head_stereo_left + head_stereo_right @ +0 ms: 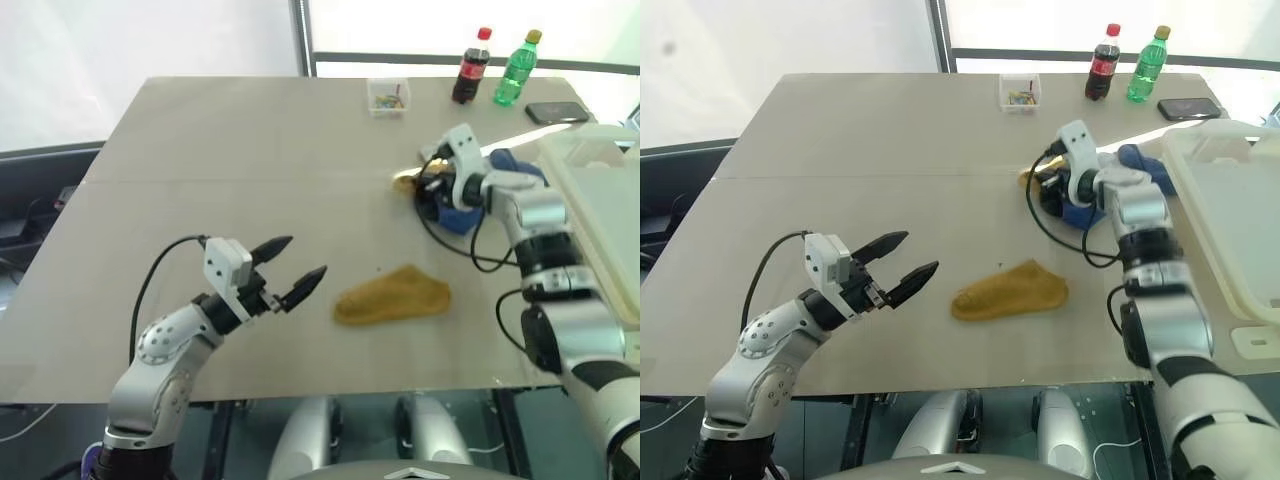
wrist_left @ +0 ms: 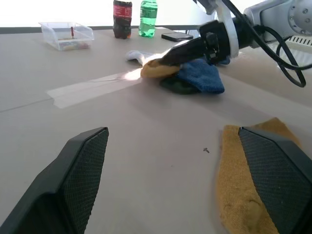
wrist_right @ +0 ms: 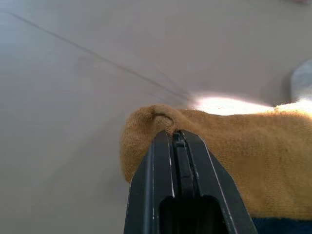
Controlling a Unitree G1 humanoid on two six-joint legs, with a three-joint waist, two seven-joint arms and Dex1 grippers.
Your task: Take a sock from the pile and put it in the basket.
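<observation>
The right wrist view alone shows the right gripper [image 3: 176, 136] pressed together on a fold of a mustard sock [image 3: 229, 146]; the head views show that this sock belongs to the pile [image 1: 455, 205] at the table's [image 1: 250, 150] far right, just left of the basket [image 1: 1230, 220]. The right arm reaches forward with its wrist bent left, pointing slightly down at the pile. The left gripper [image 1: 290, 270] hovers level over the near left, fingers apart and empty, aimed right toward a second mustard sock [image 1: 392, 295] lying flat alone near the front edge.
</observation>
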